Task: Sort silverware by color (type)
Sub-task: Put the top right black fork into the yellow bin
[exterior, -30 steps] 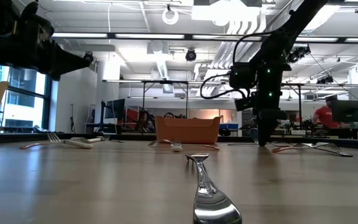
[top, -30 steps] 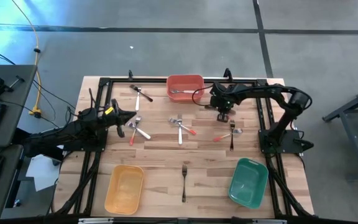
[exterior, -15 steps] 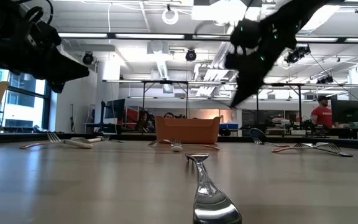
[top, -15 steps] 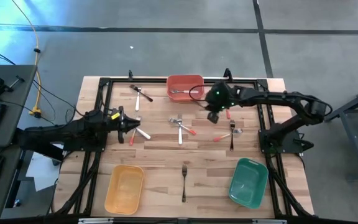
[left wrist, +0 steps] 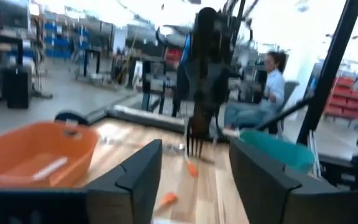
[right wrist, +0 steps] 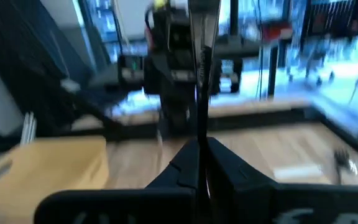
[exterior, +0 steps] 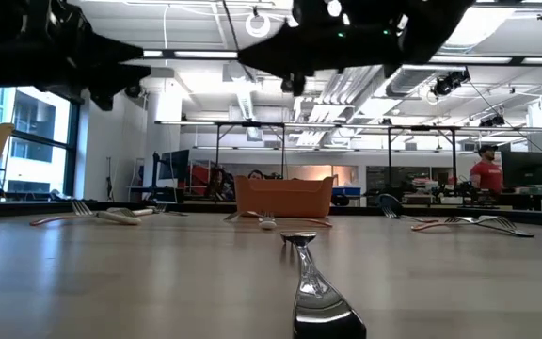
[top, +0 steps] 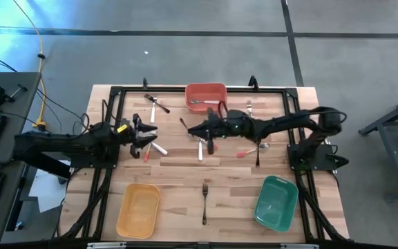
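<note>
**Right hand carries a fork over mid-tabletop**

On the tabletop [top: 178,180], my right hand [top: 209,133] is pinching a dark-handled fork [left wrist: 197,134] over the centre. The left wrist view shows it upright, tines down. My left hand [top: 144,133] hovers spread, facing it. The red bin [top: 206,97] lies just beyond.

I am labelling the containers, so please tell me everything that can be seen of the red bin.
The red bin is a rectangular tub with rounded corners that looks like plastic. It stands upright on the wooden table, at the middle of the far edge. One piece of silverware lies inside it.
</note>
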`<action>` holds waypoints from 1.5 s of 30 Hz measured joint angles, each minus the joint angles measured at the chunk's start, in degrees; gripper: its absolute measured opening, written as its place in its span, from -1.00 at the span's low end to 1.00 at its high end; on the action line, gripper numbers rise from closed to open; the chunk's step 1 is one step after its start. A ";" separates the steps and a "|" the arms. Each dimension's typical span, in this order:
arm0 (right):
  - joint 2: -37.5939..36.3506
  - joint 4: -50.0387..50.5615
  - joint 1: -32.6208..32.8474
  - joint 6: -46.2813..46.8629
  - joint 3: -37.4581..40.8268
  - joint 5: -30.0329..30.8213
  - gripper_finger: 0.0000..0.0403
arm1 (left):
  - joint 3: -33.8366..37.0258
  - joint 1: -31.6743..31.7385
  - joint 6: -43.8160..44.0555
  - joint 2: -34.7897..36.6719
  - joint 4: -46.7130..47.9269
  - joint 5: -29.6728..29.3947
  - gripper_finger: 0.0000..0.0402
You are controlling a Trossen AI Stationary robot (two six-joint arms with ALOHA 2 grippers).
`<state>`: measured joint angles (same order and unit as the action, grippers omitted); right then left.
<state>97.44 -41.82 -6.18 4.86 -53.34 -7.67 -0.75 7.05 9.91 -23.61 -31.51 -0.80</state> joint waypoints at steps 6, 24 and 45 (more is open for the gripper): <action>7.12 -1.58 1.68 -3.29 -7.37 1.49 -1.00 | -1.14 0.00 0.88 -4.91 -8.26 0.19 0.02; 13.90 -0.70 2.10 -6.41 -16.37 1.49 -1.00 | -10.95 0.04 -1.16 -18.68 -9.05 0.64 0.03; 13.89 -0.85 2.10 -8.83 -16.37 1.11 -1.00 | -17.40 0.00 -4.03 -28.27 -12.63 4.98 -0.86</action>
<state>111.33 -42.67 -4.08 -3.97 -69.71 -6.56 -18.15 7.05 5.88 -51.88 -44.15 4.18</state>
